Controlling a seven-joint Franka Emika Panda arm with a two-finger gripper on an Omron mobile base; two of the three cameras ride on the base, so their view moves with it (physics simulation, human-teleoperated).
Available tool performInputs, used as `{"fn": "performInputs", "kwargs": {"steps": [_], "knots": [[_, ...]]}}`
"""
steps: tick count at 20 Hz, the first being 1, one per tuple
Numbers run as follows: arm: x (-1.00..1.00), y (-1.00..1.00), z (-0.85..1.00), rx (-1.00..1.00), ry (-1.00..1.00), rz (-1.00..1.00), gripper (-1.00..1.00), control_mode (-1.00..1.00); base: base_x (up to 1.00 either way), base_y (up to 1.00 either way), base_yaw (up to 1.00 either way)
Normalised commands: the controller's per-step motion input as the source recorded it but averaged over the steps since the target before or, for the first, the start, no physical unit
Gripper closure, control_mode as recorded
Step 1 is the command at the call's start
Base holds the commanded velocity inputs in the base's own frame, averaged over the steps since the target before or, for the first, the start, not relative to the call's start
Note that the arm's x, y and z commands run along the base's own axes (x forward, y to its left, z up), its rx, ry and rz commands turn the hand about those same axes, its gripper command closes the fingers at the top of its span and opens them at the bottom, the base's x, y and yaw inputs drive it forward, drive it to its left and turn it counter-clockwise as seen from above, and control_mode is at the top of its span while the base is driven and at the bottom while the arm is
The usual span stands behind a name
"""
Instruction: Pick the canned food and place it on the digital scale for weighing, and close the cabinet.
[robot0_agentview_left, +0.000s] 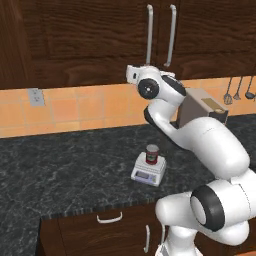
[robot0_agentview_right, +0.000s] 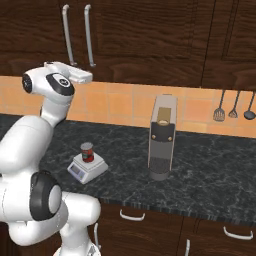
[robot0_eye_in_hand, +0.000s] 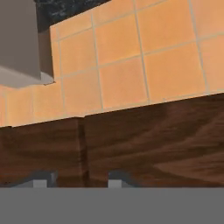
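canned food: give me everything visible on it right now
The canned food is a small, short cylindrical tin with a red label, dark bands at top and bottom, and a pale silvery lid. It stands upright on the platform of the digital scale, roughly centred, with the scale's display strip in front of it. The scale sits on the dark speckled counter, left of the grey coffee machine. Nothing else touches the tin; label detail is too small to read.

canned food (robot0_agentview_left: 152, 153) on digital scale (robot0_agentview_left: 148, 173)
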Motion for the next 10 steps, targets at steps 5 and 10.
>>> {"fn": "performInputs", "kwargs": {"steps": [5, 10], "knots": [[1.00, -0.20, -0.26, 0.19, -0.32, 0.41, -1.00, -1.00, 0.00, 0.00, 0.00], [1.00, -0.25, -0.27, 0.12, -0.28, 0.47, -1.00, -1.00, 0.00, 0.00, 0.00]]}}
